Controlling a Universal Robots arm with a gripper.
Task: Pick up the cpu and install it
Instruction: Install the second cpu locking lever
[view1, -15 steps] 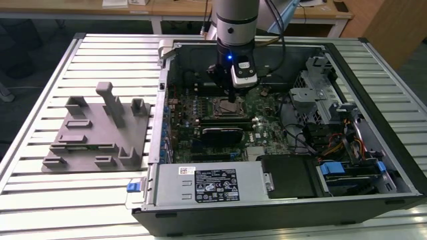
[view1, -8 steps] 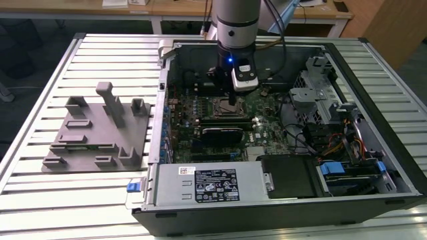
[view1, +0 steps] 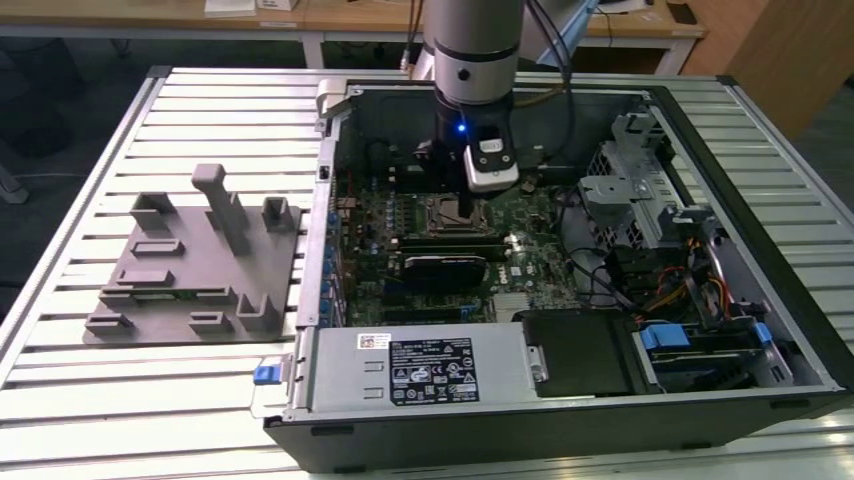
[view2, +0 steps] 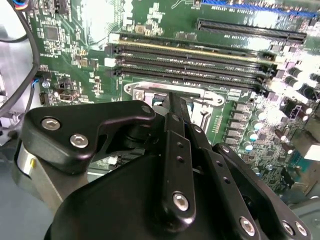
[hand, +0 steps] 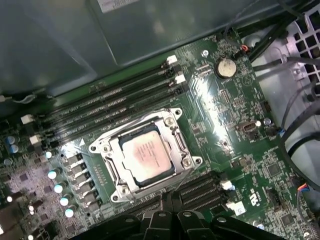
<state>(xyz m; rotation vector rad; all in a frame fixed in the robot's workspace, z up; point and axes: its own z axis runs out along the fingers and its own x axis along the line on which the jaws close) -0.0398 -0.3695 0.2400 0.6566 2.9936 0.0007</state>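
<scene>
An open computer case (view1: 747, 200) lies on a slatted metal table (view1: 80, 400), with the single arm (view1: 470, 50) reaching down from above into its interior. In the exterior view the gripper (view1: 461, 205) hangs just over the motherboard (view1: 534, 262), near the middle of the board and above the processor socket. The cpu (hand: 145, 158), a flat square chip with a silvery top plate, sits inside the metal socket frame (hand: 186, 161) in the first wrist view, lying level within the frame's opening; the black fingers (hand: 170, 200) come to a narrow tip just beside the frame's edge and do not touch the chip. In the second wrist view the black linkage of the gripper (view2: 176, 107) converges so that the fingers stand close together with nothing visible between them, their tip over the socket frame (view2: 137, 90). A row of long memory slots (hand: 110, 102) runs beside the socket in both wrist views. In the exterior view, a grey moulded fixture (view1: 194, 265) with upright posts rests on the table to the exterior view's left of the case, well apart from the gripper, and a grey power supply box (view1: 414, 368) bearing a printed label fills the case's near edge.
</scene>
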